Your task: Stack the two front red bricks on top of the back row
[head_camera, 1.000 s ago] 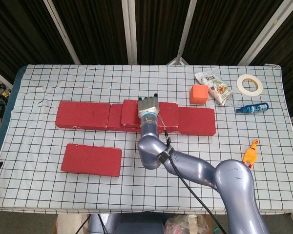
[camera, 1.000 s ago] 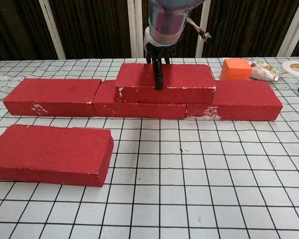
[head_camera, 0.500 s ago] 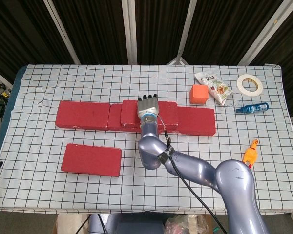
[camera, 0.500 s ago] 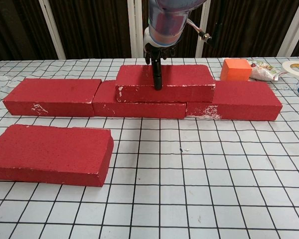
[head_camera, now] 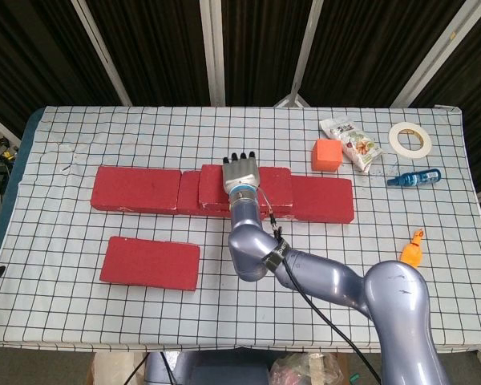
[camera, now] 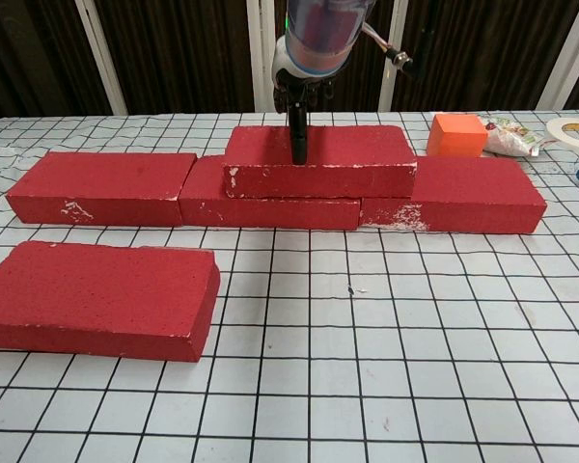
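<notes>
One red brick (camera: 318, 160) already lies on top of the back row of bricks (camera: 106, 186), straddling the middle and right ones, while the other front brick (camera: 96, 297) still lies flat on the checked tablecloth (camera: 415, 367) at the front left. The right hand (head_camera: 240, 172) hangs over the stacked brick with fingers (camera: 298, 135) spread and holding nothing; the chest view shows them pointing down at its top, though contact cannot be told. Only the head view shows the orange cube (head_camera: 326, 155), snack bag (head_camera: 351, 143), tape roll (head_camera: 410, 139), blue bottle (head_camera: 414, 178) and yellow toy (head_camera: 412, 250) together at the right.
</notes>
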Controlling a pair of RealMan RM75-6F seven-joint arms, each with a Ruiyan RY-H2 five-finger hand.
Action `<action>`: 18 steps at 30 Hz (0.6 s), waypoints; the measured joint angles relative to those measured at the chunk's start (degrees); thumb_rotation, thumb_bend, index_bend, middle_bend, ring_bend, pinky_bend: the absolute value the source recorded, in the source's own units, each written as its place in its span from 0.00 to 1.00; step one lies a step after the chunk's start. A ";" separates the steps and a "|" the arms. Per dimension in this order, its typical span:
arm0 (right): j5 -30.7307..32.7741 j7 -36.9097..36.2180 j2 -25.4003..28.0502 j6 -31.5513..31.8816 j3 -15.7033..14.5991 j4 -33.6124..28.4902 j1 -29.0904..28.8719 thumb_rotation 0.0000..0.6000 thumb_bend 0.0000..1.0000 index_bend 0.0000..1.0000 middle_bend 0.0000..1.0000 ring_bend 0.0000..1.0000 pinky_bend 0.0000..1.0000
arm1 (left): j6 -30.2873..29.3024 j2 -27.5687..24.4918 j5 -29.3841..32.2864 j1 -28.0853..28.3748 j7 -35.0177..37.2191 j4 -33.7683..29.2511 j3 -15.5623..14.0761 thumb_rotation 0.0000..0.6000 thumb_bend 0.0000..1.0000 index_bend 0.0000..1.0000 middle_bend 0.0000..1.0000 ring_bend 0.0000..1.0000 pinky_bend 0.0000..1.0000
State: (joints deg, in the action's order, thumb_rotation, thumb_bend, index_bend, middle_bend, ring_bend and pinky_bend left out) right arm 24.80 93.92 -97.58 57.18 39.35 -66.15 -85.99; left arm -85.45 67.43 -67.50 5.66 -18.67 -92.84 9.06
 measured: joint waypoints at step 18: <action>-35.27 -24.59 25.98 7.67 -7.20 -53.01 24.61 1.00 0.24 0.00 0.00 0.00 0.00 | -0.49 -0.08 -3.99 -0.21 3.74 -0.52 -1.05 1.00 0.06 0.01 0.00 0.00 0.10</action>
State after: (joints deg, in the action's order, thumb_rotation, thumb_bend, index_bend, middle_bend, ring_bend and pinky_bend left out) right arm -10.48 69.33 -71.61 64.85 32.15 -119.16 -61.38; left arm -85.94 67.35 -71.49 5.45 -14.93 -93.36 8.00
